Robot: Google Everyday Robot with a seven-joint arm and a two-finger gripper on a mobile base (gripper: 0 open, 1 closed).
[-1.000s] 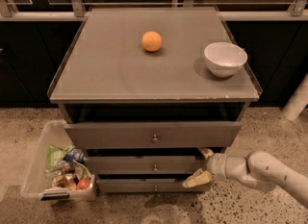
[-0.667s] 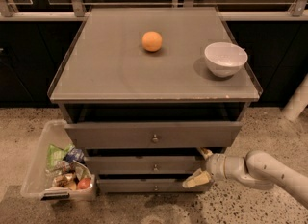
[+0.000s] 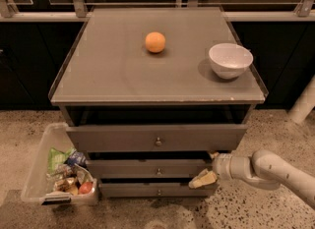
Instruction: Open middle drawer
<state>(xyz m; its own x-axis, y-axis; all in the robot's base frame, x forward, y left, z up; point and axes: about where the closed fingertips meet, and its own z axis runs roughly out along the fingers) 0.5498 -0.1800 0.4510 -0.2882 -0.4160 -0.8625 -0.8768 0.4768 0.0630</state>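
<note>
At right end of middle drawer (image 3: 128,168): gripper (image 3: 203,179) low by front | grip state: open | step: engaging front | next, I reckon: straight outward pull.

Smooth off-white tubular arm (image 3: 278,171), rounded elbow; cream gripper (image 3: 203,179) at right end of the middle drawer (image 3: 147,168).

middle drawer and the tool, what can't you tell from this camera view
- Middle drawer: its interior is hidden in the camera view by the top drawer front overhanging it.
- Tool: it sits at the right end of the middle drawer front; whether it touches the front cannot be told.
- Arm: cut off by the right edge.
- Bin on the floor at left: some of its contents are too small to name.
</note>
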